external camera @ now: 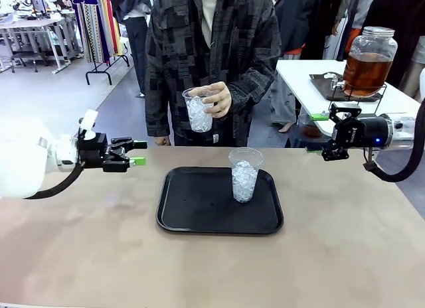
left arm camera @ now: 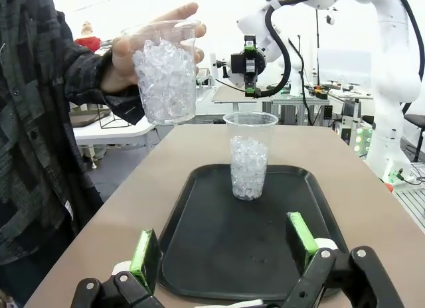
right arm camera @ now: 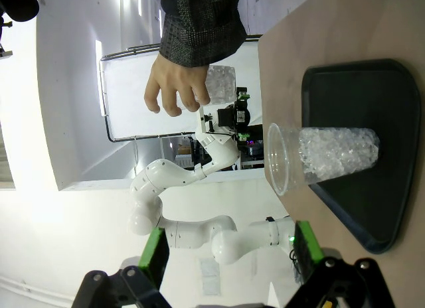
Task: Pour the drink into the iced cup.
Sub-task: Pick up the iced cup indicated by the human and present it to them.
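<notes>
The drink [external camera: 364,72], an amber-brown translucent liquid, sits in a big clear glass dispenser jar [external camera: 369,39] with a silver lid and spigot. The jar is on a white side table [external camera: 299,72] beyond my right end effector [external camera: 315,133], well apart from the iced cup [external camera: 245,175]. That clear plastic cup of crushed ice stands upright on a black rectangular tray [external camera: 192,215] in the middle of the brown tabletop [external camera: 345,255].

My left end effector [external camera: 139,153] hovers to the left of the tray. Both end effectors are spread wide and carry nothing.

Across from me, a person's hand [external camera: 218,99] holds a second clear cup of ice [external camera: 198,112] above the far edge.

As I judge it, the main risk is spilling. The cup looks thin and light, so a firm pinch could buckle it and a nudge could tip ice onto the tray. With two iced cups present, I could also serve the wrong one. The jar looks heavy and smooth; working its spigot clumsily could shift it or splash tea.

I can read no brand, label or writing on the jar, cups or tray.
</notes>
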`<state>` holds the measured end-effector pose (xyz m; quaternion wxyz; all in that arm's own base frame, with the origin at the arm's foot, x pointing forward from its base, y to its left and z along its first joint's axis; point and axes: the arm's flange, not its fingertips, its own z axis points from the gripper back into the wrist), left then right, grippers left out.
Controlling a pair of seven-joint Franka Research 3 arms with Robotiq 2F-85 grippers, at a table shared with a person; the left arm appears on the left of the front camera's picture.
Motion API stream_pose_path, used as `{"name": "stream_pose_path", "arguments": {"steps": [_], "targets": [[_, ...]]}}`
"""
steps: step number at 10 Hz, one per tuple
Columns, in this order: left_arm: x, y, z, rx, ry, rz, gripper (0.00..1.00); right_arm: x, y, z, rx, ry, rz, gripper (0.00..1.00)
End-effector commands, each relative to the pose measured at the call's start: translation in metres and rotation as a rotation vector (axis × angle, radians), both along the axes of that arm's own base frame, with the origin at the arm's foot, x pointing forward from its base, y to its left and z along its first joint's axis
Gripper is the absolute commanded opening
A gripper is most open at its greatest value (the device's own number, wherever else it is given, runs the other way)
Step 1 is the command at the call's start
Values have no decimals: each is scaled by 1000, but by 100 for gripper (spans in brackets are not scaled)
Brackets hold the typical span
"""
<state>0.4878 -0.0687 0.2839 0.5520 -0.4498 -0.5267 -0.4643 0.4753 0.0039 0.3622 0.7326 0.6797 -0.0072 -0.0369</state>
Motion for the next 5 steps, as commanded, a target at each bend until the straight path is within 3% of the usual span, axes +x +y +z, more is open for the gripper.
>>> {"name": "stream_pose_path", "arguments": {"steps": [1,5], "targets": [[2,-2,3,6,4,0,100,0,1,2,-1,-6,0,100],[2,-2,3,6,4,0,100,0,1,2,-1,-6,0,100]]}}
